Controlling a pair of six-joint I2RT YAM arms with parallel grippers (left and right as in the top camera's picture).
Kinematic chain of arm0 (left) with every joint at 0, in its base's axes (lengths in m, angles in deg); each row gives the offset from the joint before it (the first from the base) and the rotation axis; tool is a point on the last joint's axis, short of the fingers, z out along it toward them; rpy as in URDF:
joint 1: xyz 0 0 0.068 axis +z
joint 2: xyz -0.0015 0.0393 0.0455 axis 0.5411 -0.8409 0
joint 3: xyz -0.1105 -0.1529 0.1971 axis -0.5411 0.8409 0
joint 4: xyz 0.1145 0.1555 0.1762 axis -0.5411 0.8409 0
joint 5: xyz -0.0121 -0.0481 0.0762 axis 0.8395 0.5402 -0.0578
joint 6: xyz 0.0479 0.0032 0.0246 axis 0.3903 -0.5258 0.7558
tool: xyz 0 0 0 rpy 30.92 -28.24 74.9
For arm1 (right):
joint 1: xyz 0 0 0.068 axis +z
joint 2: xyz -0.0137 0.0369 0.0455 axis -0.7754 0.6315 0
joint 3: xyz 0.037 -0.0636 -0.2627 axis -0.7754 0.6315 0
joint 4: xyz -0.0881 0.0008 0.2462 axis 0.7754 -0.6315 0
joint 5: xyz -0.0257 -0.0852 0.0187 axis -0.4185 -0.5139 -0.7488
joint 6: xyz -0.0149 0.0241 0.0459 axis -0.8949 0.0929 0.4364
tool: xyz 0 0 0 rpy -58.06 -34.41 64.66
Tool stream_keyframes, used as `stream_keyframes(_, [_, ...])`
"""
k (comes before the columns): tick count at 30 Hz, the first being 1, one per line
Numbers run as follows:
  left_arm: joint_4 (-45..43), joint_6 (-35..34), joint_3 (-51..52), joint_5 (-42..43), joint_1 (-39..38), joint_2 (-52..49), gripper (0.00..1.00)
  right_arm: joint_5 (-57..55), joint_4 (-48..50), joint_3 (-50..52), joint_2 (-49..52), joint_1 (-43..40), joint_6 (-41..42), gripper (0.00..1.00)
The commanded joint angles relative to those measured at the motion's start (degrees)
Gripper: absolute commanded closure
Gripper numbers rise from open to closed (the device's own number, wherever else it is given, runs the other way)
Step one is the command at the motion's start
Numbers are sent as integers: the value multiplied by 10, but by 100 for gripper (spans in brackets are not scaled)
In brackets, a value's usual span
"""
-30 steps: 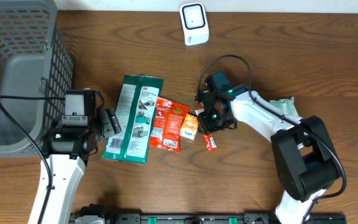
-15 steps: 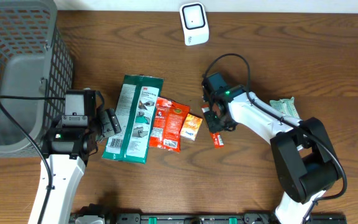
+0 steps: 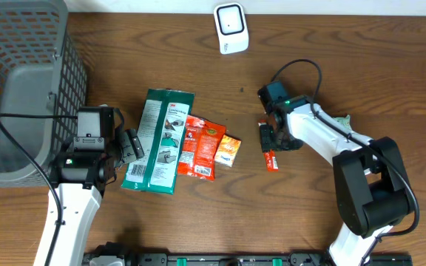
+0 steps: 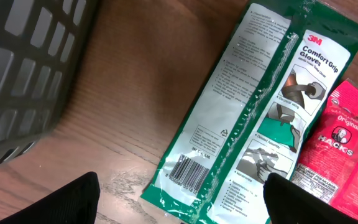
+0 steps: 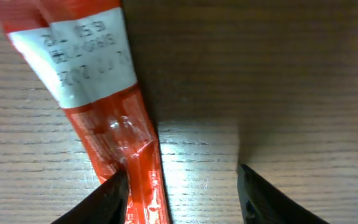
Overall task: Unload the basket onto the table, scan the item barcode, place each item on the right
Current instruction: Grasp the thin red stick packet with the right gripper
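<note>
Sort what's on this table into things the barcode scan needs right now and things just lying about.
In the job: red stick packet, lying on the wood at the right claw; white scanner.

Lying about for now: green glove pack; Hacks packet; orange packet; grey basket.

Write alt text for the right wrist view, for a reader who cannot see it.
A slim red sachet with a white printed band lies on the wooden table, one end against one dark fingertip of the right gripper. The jaws stand apart, bare wood showing between the sachet and the other fingertip.
</note>
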Motion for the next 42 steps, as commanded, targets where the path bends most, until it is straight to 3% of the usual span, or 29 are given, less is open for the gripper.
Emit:
stream_keyframes(1, [-1,-1,-8,3,2,-2,15,53,-2,7,10,-4,51,47])
stream_keyframes(8, [-1,-1,-8,3,2,-2,15,121,-4,6,10,-4,71,53])
stream_keyframes(19, [-1,-1,-8,3,2,-2,15,187,-16,-2,7,-21,75,54])
stream_keyframes(26, [-1,-1,-8,3,2,-2,15,252,-14,-2,7,-5,177,55])
stream_keyframes(38, [-1,-1,-8,3,2,-2,15,274,-68,-27,-24,-58,147,59])
stream_keyframes(42, [-1,-1,-8,3,2,-2,15,272,-43,-31,-61,-67,146,59])
